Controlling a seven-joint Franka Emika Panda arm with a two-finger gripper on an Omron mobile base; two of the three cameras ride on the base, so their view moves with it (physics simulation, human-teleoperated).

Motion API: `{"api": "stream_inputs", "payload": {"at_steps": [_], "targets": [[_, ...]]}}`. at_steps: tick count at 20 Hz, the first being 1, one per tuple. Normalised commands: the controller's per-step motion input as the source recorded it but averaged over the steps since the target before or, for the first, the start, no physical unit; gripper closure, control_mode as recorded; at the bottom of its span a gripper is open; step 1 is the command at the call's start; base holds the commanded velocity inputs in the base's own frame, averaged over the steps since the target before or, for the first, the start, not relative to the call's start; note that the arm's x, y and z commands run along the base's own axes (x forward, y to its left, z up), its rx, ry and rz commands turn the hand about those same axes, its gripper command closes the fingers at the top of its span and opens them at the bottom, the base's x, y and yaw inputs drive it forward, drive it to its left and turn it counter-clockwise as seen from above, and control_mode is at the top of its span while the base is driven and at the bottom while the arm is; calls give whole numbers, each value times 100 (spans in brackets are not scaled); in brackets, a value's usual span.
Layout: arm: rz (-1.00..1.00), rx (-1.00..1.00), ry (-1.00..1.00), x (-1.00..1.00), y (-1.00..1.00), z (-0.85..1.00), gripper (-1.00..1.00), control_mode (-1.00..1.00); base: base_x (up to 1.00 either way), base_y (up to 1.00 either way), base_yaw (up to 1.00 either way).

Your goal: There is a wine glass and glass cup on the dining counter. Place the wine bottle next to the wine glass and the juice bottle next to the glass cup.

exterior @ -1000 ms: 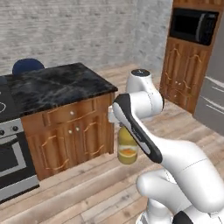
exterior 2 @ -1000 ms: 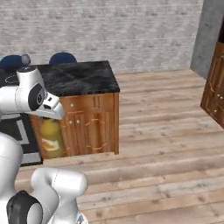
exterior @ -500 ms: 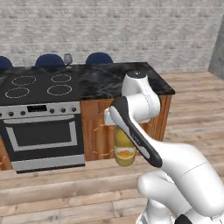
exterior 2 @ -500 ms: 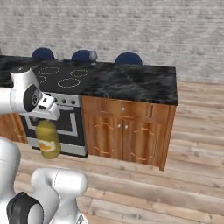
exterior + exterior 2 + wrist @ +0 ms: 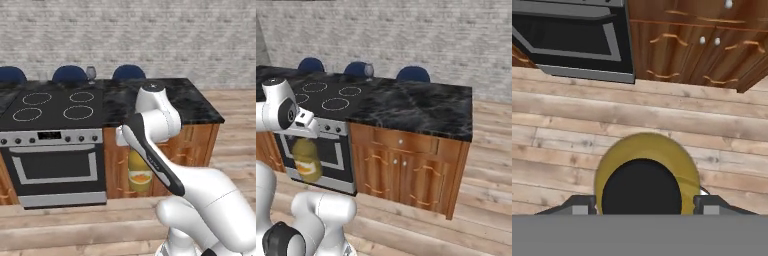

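Yellow-orange juice bottle [image 5: 646,172] (black cap up) hangs clamped in the gripper [image 5: 644,204] above wood floor [image 5: 572,125], near the dining counter [image 5: 421,110].

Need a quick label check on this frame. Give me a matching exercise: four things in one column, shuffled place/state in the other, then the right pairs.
Things:
1. juice bottle
2. wine glass
3. dining counter
4. oven door

Places or states:
A. black white-veined marble top with white cooktop rings
B. standing at the far edge of the counter, in front of the blue chairs
C. held upright in the gripper, hanging above the wood floor
D. shut, set in the counter's front below the cooktop

Pairs: 1-C, 2-B, 3-A, 4-D
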Motion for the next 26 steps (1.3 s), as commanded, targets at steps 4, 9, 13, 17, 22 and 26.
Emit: {"api": "stream_inputs", "payload": {"at_steps": [4, 9, 13, 17, 22, 26], "targets": [[0, 0, 0, 0, 0, 0, 100, 100, 70, -32, 11], [0, 0, 0, 0, 0, 0, 100, 100, 59, -42, 12], [0, 0, 0, 0, 0, 0, 100, 100, 50, -48, 11], [0, 0, 0, 0, 0, 0, 100, 100, 37, -59, 5], [0, 0, 0, 0, 0, 0, 100, 100, 18, -70, 2], [0, 0, 0, 0, 0, 0, 100, 100, 15, -74, 0]]}}
